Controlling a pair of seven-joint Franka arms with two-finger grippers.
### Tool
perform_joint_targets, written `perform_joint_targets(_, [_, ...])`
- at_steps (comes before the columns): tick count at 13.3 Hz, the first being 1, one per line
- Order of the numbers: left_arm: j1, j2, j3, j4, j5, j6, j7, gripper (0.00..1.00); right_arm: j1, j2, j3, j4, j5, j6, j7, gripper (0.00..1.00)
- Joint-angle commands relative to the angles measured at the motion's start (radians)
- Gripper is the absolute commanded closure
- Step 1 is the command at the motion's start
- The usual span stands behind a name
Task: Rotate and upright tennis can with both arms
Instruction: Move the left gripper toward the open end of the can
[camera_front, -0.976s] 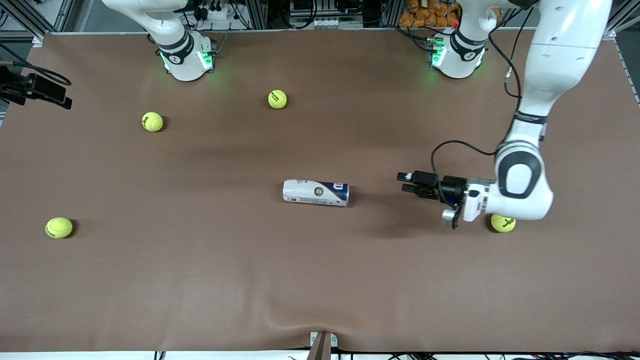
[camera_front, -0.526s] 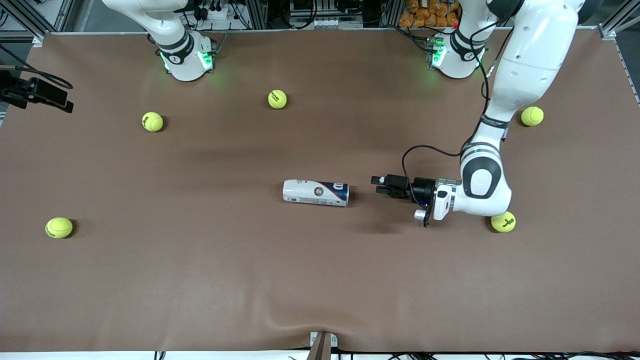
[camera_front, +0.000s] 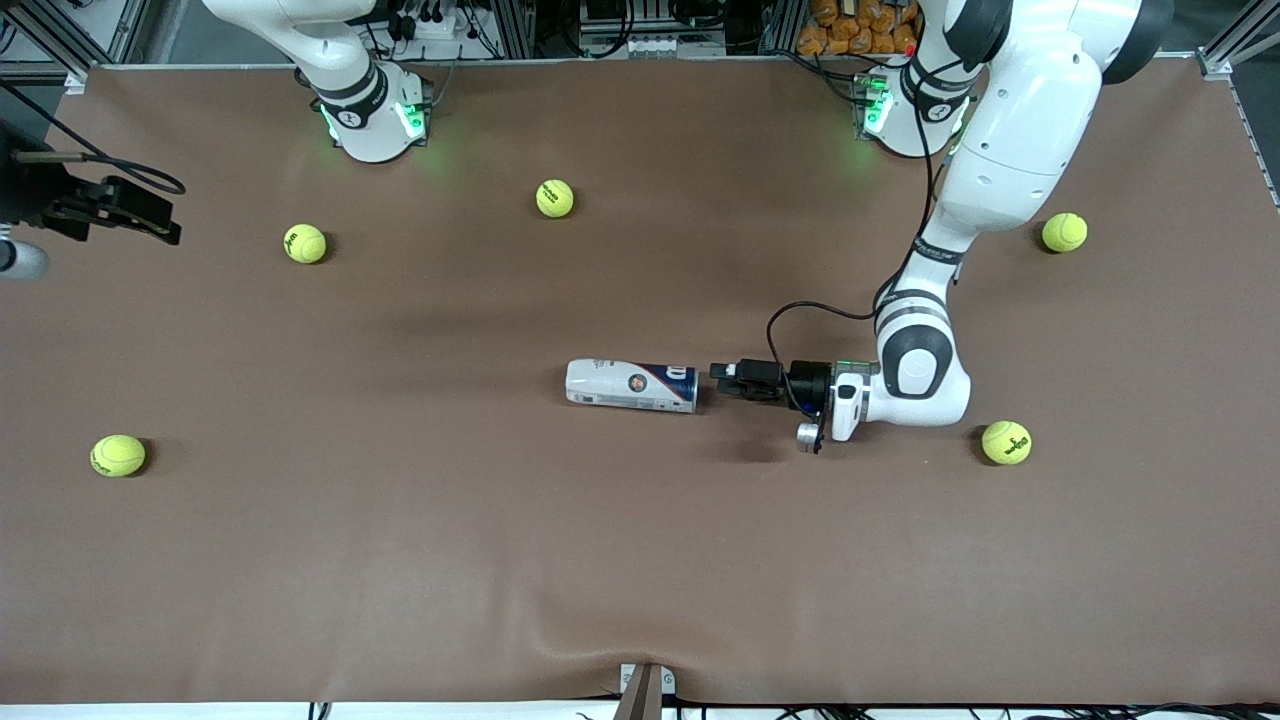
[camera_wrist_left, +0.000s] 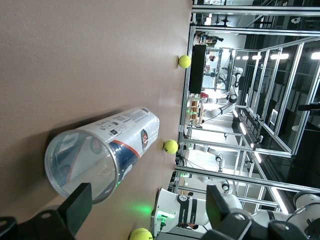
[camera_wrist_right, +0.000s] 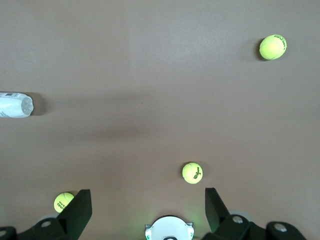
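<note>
The tennis can (camera_front: 631, 386) lies on its side at the middle of the table, its dark-blue end toward the left arm's end. My left gripper (camera_front: 720, 378) is held level, low over the table, just off that end, open and empty. In the left wrist view the can's clear round end (camera_wrist_left: 82, 162) faces the camera, just ahead of my open left gripper (camera_wrist_left: 147, 212). My right gripper (camera_front: 160, 226) hangs over the table's edge at the right arm's end. It shows open and empty in the right wrist view (camera_wrist_right: 147, 210), where the can's white end (camera_wrist_right: 15, 106) shows.
Several yellow-green tennis balls lie scattered: one (camera_front: 1006, 442) beside the left arm's wrist, one (camera_front: 1064, 232) farther from the front camera, one (camera_front: 555, 198), one (camera_front: 305, 243), and one (camera_front: 118, 455) toward the right arm's end. The arm bases (camera_front: 375, 115) stand along the table's edge farthest from the front camera.
My left gripper has moved across the table toward the can and now sits just off its dark-blue end. My right gripper has shifted a little inward over the table. The can has not moved.
</note>
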Motion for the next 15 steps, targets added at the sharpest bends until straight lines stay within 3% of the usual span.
perform_joint_targets(1, [-0.025,0.025,0.001,0.032,-0.034,0.048,0.005,0.00,-0.021,0.011,-0.005,-0.007,-0.012,0.023,-0.003,0.00])
perform_joint_targets(5, [-0.052,0.048,0.001,0.062,-0.048,0.056,0.005,0.00,-0.050,-0.005,-0.005,-0.004,-0.009,0.001,0.001,0.00])
perform_joint_targets(9, [-0.062,0.057,0.001,0.068,-0.055,0.069,0.005,0.30,-0.052,-0.013,-0.005,-0.007,-0.004,-0.002,-0.010,0.00])
perform_joint_targets(12, [-0.066,0.077,0.001,0.082,-0.057,0.069,0.007,0.35,-0.044,-0.011,-0.004,-0.005,-0.001,0.001,-0.011,0.00])
perform_joint_targets(15, [-0.066,0.077,0.001,0.082,-0.057,0.069,0.011,0.62,-0.044,-0.007,-0.004,-0.007,0.004,-0.002,-0.007,0.00])
